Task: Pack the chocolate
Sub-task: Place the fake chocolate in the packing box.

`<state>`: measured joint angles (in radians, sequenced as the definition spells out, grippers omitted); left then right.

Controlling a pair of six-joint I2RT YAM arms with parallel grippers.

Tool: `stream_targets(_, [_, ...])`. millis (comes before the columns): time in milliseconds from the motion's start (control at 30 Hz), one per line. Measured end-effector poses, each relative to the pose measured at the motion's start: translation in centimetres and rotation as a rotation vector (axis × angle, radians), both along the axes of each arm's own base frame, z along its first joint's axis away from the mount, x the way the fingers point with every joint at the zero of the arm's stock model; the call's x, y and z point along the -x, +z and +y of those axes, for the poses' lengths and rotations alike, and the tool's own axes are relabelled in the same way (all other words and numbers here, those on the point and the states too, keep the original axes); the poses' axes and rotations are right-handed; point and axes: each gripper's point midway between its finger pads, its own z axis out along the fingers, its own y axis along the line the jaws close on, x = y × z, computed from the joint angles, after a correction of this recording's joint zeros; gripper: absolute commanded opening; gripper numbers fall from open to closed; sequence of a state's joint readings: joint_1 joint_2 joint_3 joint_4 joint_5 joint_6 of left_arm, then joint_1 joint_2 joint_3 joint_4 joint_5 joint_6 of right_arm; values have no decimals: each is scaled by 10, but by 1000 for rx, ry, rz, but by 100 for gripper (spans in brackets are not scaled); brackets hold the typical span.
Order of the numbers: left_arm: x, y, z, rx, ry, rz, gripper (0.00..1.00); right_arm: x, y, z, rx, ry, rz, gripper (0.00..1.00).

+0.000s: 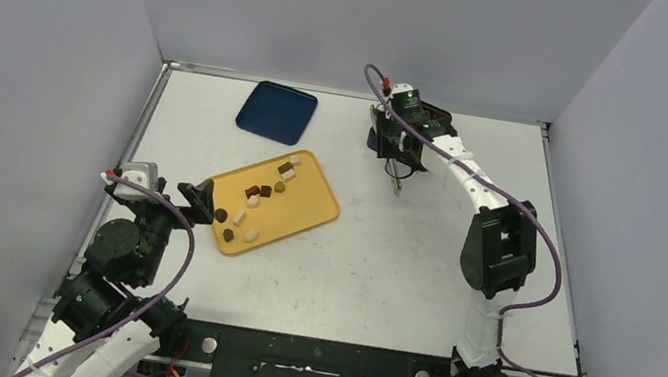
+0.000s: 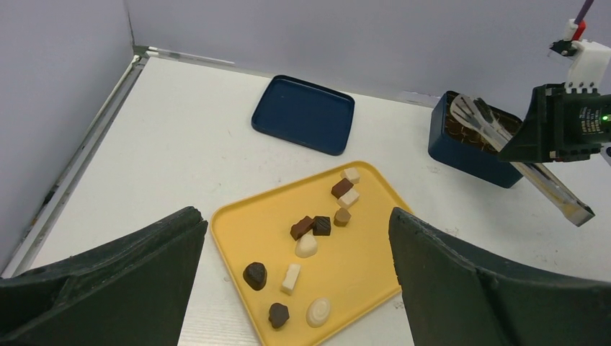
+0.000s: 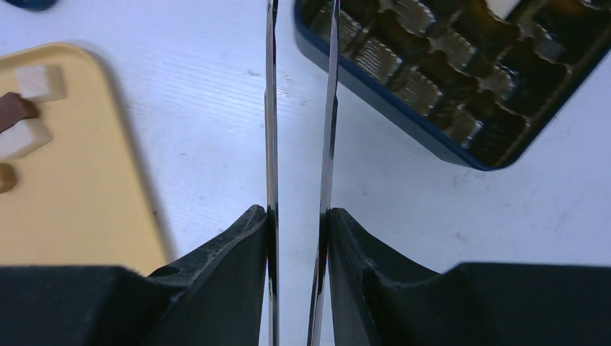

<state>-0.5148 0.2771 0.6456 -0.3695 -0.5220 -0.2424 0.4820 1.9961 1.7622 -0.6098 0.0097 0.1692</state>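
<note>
Your left gripper (image 1: 203, 203) sits wide open and empty by the left edge, at the yellow tray (image 1: 308, 200). Chocolate (image 2: 319, 225) lies scattered on that tray. Toward the far edge, your right gripper (image 3: 297, 216) clamps metal tweezers (image 3: 330, 108), arms slightly apart, beside the dark blue gridded box (image 2: 465, 155).

Yellow tray (image 1: 304, 210): shallow, rounded corners, lay flat on white table (image 1: 378, 266), skewed to table edges.

Dark blue lid (image 1: 276, 112): flat, rounded corners, lay beyond yellow tray's far edge, near but not touching.

Dark blue gridded box (image 2: 467, 157): stood right of yellow tray's far corner, well apart from it, bare table between; inside split into small cells.

Metal tongs (image 3: 271, 108): two thin shiny blades, narrow gap between, hung over bare strip between yellow tray and box.

Grey walls closed in table behind yellow tray and on both sides.
</note>
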Motion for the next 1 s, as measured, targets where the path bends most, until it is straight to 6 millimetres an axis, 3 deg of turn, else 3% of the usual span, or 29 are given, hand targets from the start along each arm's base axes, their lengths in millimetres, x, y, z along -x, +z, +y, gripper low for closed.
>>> stream_targets(200, [-2, -3, -2, -7, -4, 13, 97, -14, -7, -53, 8, -109, 18, 26])
stream_targets(367, [-2, -2, -2, -7, -4, 12, 97, -16, -18, -78, 14, -154, 47, 28])
stream_targets(600, [-2, -3, -2, -7, -7, 12, 97, -12, -29, -75, -11, -140, 71, 29])
stream_targets(1000, [-2, -3, -2, -7, -7, 12, 97, -18, -26, -74, -22, -144, 45, 35])
